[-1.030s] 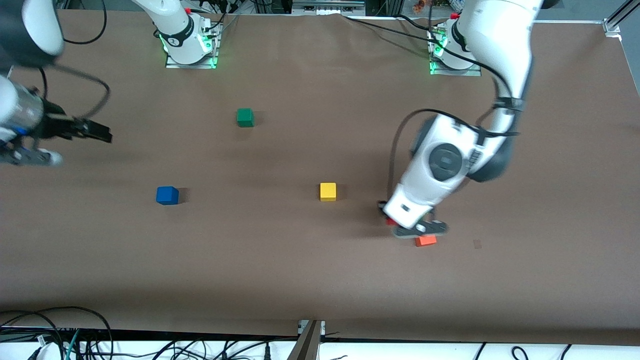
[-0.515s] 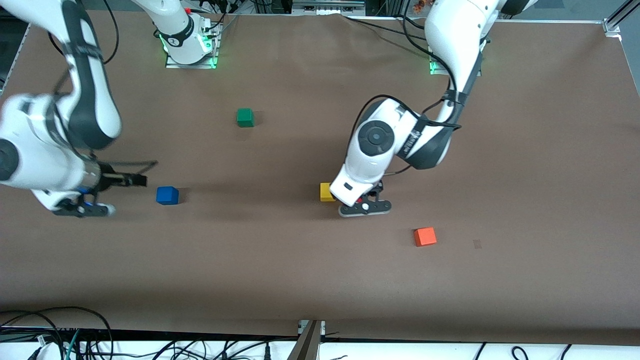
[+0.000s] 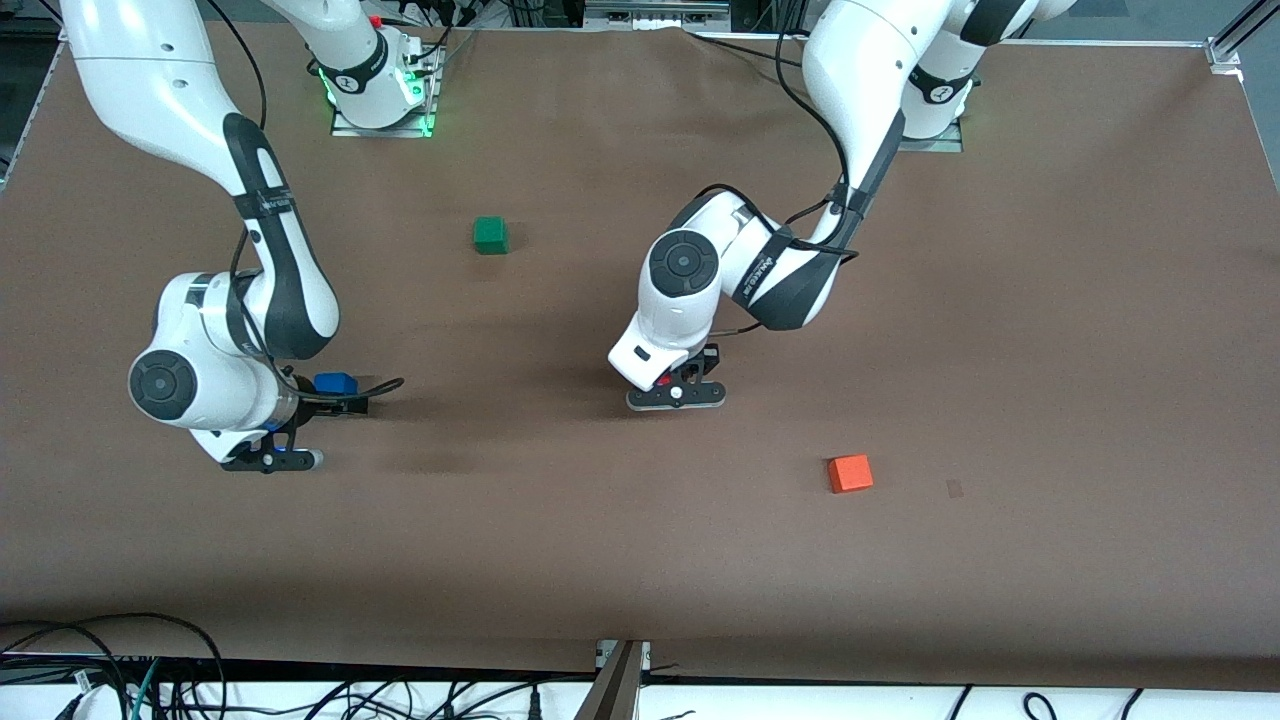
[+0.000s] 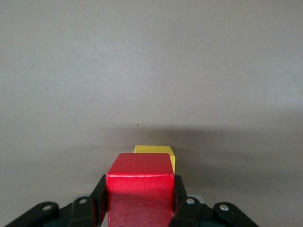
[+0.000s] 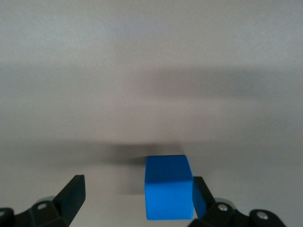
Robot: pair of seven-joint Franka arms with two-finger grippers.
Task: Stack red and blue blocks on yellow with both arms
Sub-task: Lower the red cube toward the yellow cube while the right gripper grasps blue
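Overhead, from the front view, the left gripper (image 3: 672, 385) hangs above the spot where the small bright yellow cube stands, hiding that cube; only a sliver of the small deep red matte cube (image 3: 664, 381) shows under the wrist. The right gripper (image 3: 335, 397) is low at the small bright blue matte cube (image 3: 335, 383), toward the right arm's end of the brown table (image 3: 1050, 350). A green cube (image 3: 490, 235) sits farther from the camera than the blue one, and a lighter orange cube (image 3: 850, 473) lies nearer to the camera, toward the left arm's end.

In the left wrist view, the left gripper (image 4: 138, 201) pinches the red cube (image 4: 139, 189) between its fingers, and the yellow cube (image 4: 158, 153) peeks out just past it, lower down. The red cube looks slightly short of centred, so my guess is a small forward shift before lowering.

In the right wrist view, the right gripper (image 5: 137, 198) is spread wide around the blue cube (image 5: 168, 187), which lies close to one finger (image 5: 199, 196) and well clear of the other, on the table.
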